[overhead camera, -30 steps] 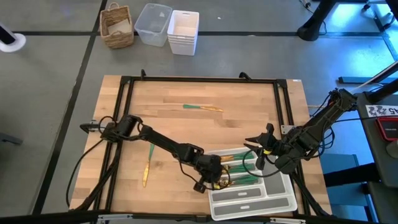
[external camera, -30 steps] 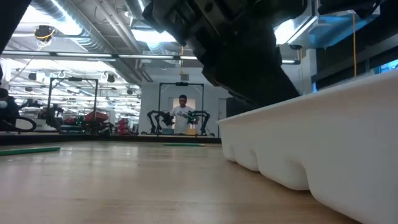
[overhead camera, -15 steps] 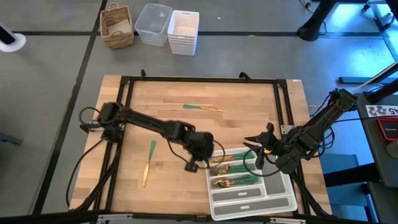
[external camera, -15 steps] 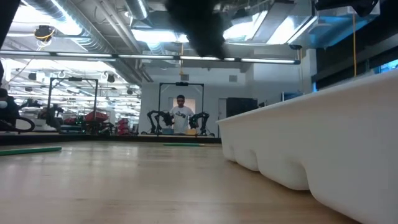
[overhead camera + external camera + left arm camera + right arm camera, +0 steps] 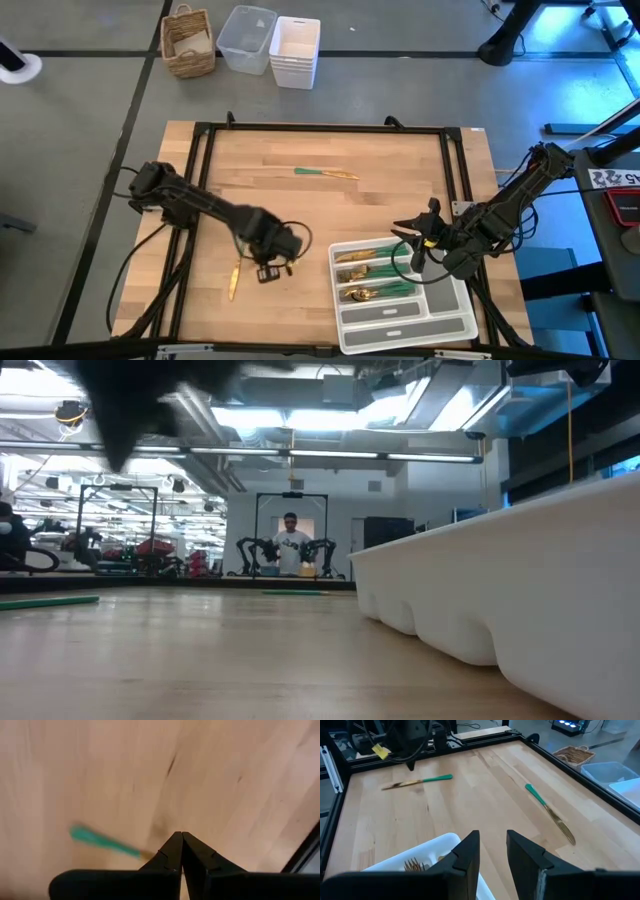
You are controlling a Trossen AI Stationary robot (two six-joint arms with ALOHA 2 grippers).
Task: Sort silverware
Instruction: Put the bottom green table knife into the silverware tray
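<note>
Sorted: most silverware lying in tray [image 5: 402,325], near right corner.
Left: two pieces [image 5: 236,268] [image 5: 326,173] waiting on table [image 5: 390,190].
Left gripper [image 5: 270,268]: hovering pressed together, empty, beside one.
Right gripper [image 5: 412,243]: waiting spread at tray.

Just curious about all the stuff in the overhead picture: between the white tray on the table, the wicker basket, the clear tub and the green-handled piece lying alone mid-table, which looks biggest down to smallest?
1. White tray
2. Clear tub and wicker basket: they look about alike, so unranked
3. Green-handled piece
</note>
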